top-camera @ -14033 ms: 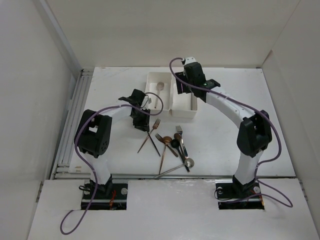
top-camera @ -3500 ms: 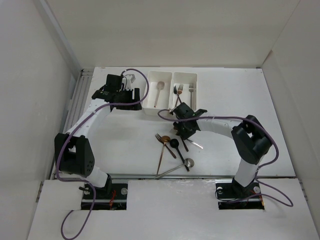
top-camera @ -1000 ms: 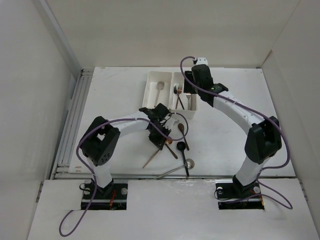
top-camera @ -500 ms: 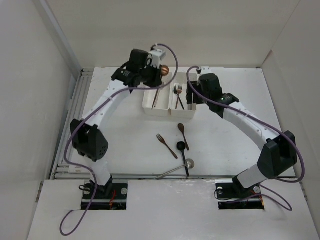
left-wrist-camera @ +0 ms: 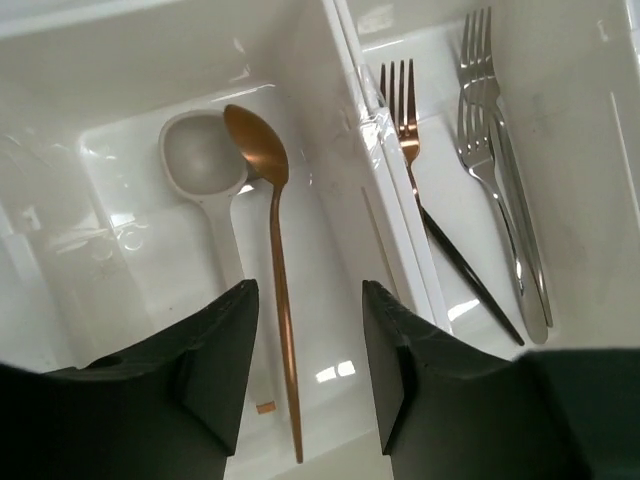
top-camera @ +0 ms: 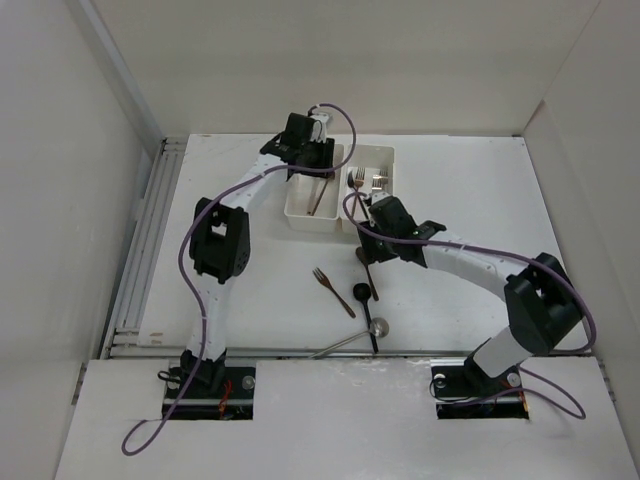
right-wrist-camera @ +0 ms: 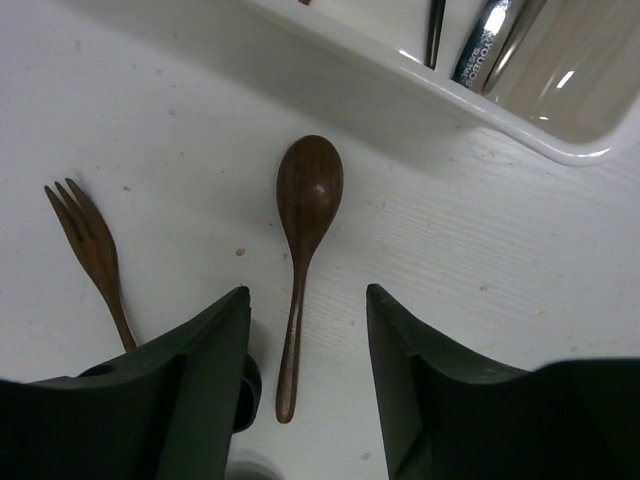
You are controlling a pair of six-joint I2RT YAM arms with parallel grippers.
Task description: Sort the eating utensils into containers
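**Left arm** (top-camera: 215, 245): extended to the far side of the counter (top-camera: 230, 200), with the left jaws positioned above the left bin (top-camera: 305, 222). The left jaws stand partly open and hold nothing.

**Left bin:** contains two spoons lying lengthwise, side by side. The pale spoon (left-wrist-camera: 200, 165) is on the left. The copper spoon (left-wrist-camera: 277, 290) is on the right, and its bowl overlaps the edge of the pale bowl.

**Right bin** (left-wrist-camera: 575, 90): set against the left bin, walls touching. It contains three forks and a black spoon. A copper fork (left-wrist-camera: 400, 100), crossed by a black spoon's handle, lies nearest the shared wall. Two silver forks (left-wrist-camera: 490, 130) lie to its right, one partly on top of the other.

**Loose utensils:** four items lie on the counter in front of the bins
- Brown fork (right-wrist-camera: 90, 250), leftmost, tines pointing toward the bins
- Brown spoon (right-wrist-camera: 300, 260), just beside the fork, bowl close to the right bin's near wall
- Black spoon (top-camera: 362, 292), just nearer than the brown spoon
- Silver spoon (top-camera: 345, 342), closest to the arm bases, lying at an angle

**Right arm** (top-camera: 540, 300): reaches in low from the right. The right jaws stand open and empty over the brown spoon, one finger on each side of its handle; they are clear of the counter
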